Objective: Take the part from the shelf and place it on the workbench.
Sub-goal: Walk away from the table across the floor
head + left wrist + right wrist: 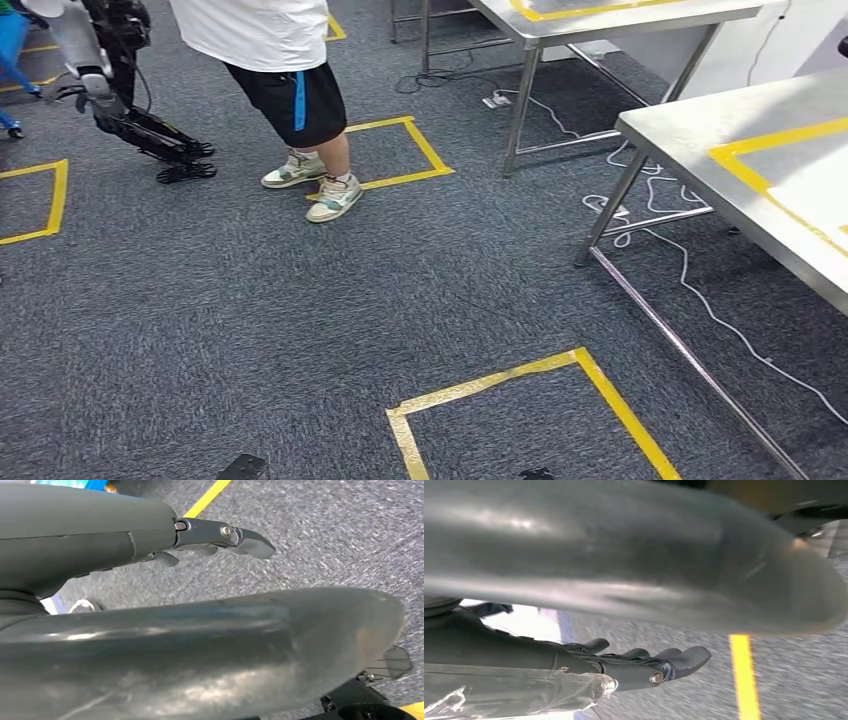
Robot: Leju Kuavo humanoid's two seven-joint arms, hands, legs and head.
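A steel workbench (690, 135) with yellow tape on its top stands at the right of the head view. My left hand (100, 535) hangs over the grey carpet, its thick thumb (250, 640) and dark fingers (245, 540) apart with nothing between them. My right hand (524, 650) also hangs over the carpet. Its fingers (674, 662) are stretched out away from the thumb (649, 565), and it holds nothing. Clear film wraps part of its cover.
A person (290, 90) in a white shirt and black shorts stands ahead to the left. Another robot's dark legs (150, 135) are at the far left. A second steel table (600, 25) stands behind. Yellow tape squares (520, 400) and white cables (700, 290) lie on the carpet.
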